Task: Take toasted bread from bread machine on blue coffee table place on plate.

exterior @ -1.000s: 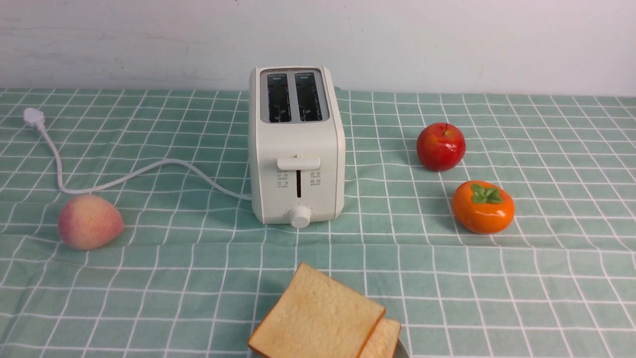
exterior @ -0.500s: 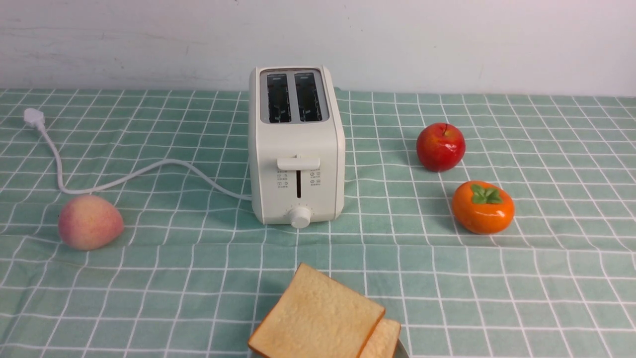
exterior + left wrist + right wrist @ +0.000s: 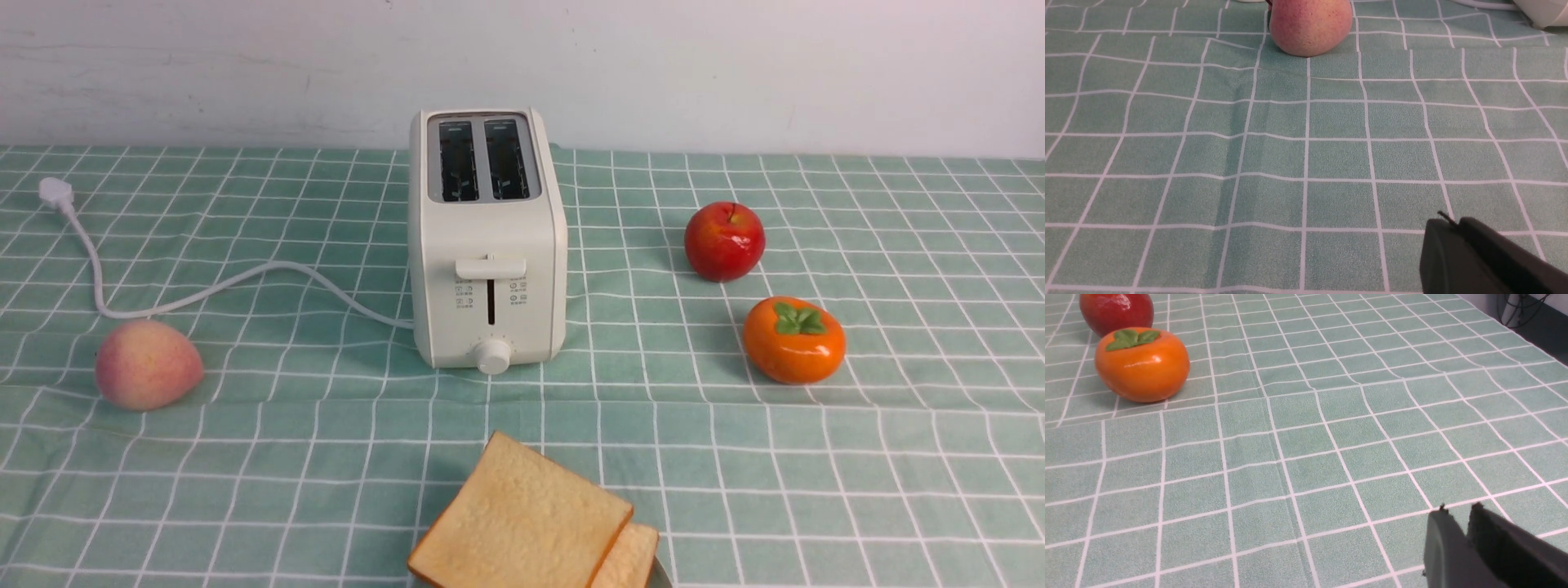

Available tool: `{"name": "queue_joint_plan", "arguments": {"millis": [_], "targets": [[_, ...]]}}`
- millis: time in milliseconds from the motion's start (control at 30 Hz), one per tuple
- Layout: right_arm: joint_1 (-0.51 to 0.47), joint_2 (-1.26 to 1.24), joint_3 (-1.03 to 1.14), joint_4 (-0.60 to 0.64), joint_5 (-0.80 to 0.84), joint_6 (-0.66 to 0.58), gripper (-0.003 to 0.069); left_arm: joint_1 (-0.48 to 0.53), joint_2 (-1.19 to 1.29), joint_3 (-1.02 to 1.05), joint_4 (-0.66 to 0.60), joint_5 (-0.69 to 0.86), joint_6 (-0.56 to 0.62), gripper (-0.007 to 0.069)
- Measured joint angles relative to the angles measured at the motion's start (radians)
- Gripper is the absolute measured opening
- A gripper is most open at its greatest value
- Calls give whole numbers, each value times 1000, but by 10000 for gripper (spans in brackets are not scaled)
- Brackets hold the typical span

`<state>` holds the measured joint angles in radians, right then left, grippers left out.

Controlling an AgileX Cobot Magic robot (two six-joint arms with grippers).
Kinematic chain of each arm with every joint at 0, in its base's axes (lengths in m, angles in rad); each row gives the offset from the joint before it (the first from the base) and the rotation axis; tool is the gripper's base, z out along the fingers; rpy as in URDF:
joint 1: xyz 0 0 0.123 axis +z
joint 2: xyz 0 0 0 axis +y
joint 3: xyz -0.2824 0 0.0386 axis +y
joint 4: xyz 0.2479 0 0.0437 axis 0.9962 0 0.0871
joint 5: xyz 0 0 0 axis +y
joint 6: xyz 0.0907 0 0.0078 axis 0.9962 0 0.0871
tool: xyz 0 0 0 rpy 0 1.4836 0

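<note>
The cream-white bread machine [image 3: 488,245] stands at the middle of the blue coffee table [image 3: 326,425]; both its slots look empty. Two slices of toasted bread lie stacked at the front edge of the front view, the upper slice [image 3: 522,518] overlapping the lower slice [image 3: 629,559]. Only a sliver of the plate [image 3: 660,576] shows beneath them. Neither gripper appears in the front view. In the left wrist view my left gripper [image 3: 1453,222] hovers over bare cloth, shut on nothing. My right gripper [image 3: 1457,508] is over bare cloth too, its tips a narrow gap apart and empty.
A peach [image 3: 147,365] lies left of the bread machine, whose white cord [image 3: 204,290] runs back to a plug [image 3: 55,193]. A red apple [image 3: 724,241] and an orange persimmon [image 3: 793,340] sit to the right. The table's right edge [image 3: 1515,324] shows in the right wrist view.
</note>
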<state>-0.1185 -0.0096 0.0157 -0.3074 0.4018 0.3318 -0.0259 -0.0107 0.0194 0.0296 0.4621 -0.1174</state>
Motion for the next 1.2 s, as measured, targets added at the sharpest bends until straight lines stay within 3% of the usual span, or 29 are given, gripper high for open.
{"name": "queue_joint_plan", "arguments": {"millis": [1200], "targets": [[0,0,0,0,1,0,127,0,0,0,0,0,0,56]]}}
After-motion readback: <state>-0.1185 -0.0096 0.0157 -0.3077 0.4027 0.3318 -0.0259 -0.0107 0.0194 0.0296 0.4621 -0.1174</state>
